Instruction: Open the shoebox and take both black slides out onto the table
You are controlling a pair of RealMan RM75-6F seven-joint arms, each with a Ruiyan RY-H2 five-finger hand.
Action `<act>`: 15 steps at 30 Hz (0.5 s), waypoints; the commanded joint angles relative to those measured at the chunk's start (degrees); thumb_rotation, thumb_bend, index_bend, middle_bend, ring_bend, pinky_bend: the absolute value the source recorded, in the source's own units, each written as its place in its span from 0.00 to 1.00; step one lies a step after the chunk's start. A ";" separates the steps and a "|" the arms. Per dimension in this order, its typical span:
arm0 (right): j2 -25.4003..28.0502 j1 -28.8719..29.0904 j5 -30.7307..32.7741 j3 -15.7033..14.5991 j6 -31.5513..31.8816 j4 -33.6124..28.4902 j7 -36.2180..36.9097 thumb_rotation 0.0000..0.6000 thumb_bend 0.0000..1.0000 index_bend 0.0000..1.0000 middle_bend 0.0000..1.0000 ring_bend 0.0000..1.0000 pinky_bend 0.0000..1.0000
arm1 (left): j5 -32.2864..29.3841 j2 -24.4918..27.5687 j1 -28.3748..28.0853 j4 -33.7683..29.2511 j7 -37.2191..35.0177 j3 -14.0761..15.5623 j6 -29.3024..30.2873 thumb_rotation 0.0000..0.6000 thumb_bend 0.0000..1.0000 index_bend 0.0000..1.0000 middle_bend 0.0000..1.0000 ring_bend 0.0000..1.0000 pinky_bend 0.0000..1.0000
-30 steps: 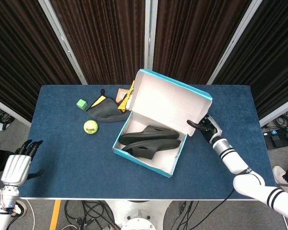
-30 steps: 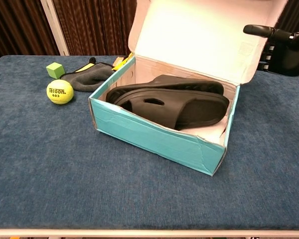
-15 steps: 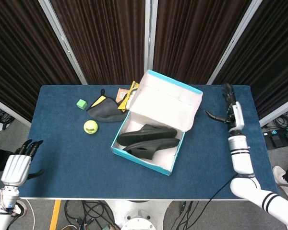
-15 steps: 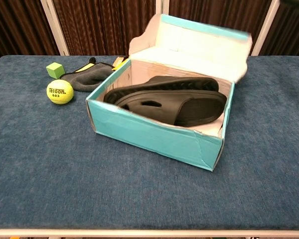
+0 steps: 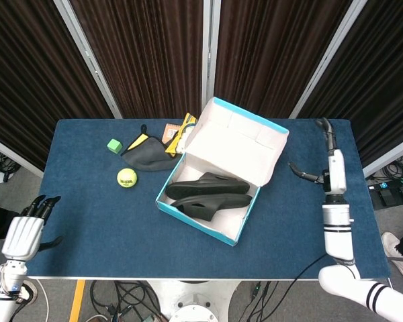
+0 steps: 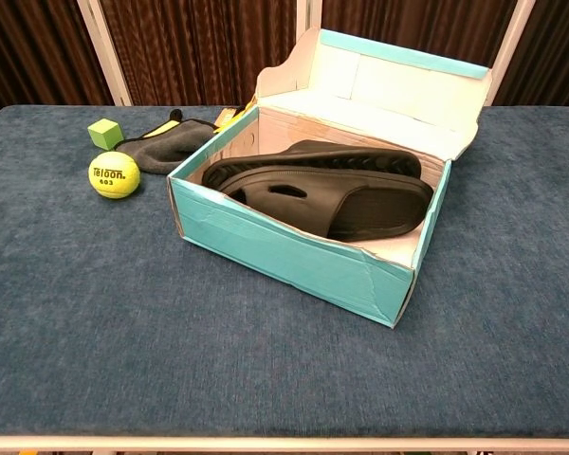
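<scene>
Only the head view is showing both empty, spread hands, left hand (image 5: 23, 231) off the counter's (image 5: 87, 215) near-left edge, right hand (image 5: 329, 164) hovering right of the open shoebox (image 5: 218, 178) holding black slides (image 5: 208, 194).

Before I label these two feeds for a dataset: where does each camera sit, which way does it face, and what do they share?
Head view: high up, looking down on the blue table; left hand and right hand both show, open.
Chest view: low at the near table edge, facing forward; no robot body shows.
Shared: open turquoise cardboard shoebox, black rubber slides, yellow tennis ball.
</scene>
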 commanded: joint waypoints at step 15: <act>1.07 9.58 -10.28 -8.64 -9.46 -6.47 -21.66 1.00 0.10 0.41 0.47 0.34 0.47 | -0.36 0.12 0.31 0.93 -1.42 -0.12 0.28 1.00 0.00 0.12 0.17 0.11 0.34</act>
